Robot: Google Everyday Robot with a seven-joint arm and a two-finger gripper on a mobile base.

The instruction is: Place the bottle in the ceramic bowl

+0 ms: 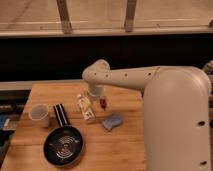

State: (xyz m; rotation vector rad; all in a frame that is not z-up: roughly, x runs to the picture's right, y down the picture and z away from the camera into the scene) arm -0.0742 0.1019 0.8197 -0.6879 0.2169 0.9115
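— What is hard to see here?

— The gripper (96, 95). It hangs under the bent end of the white arm (125, 77), over the far middle of the table (117, 150), and it merges with the arm's shadow. I cannot tell whether it is spread or closed. The thin red object (103, 103) just beside it is half covered. The robot's pale body (177, 122) fills the right side and hides the table's right edge.

— And the setting?

— A light wooden table with plank seams. Behind it is a dark band of wall, and above that pale panes split by slanted metal bars.

— Where is the bottle?

— The bottle (86, 109) lies on its side on the table. It is slim and white, with its cap end toward the gripper and its base toward the near edge. A faint print shows on its label. It is outside the ceramic bowl (47, 147), which sits nearer the front left, black with pale rings inside.

— What else is there?

— A small pale cup (39, 114) stands at the left. A black striped bar (61, 115) lies between the cup and the bottle, and a blue sponge (113, 121) lies to the right of the bottle.
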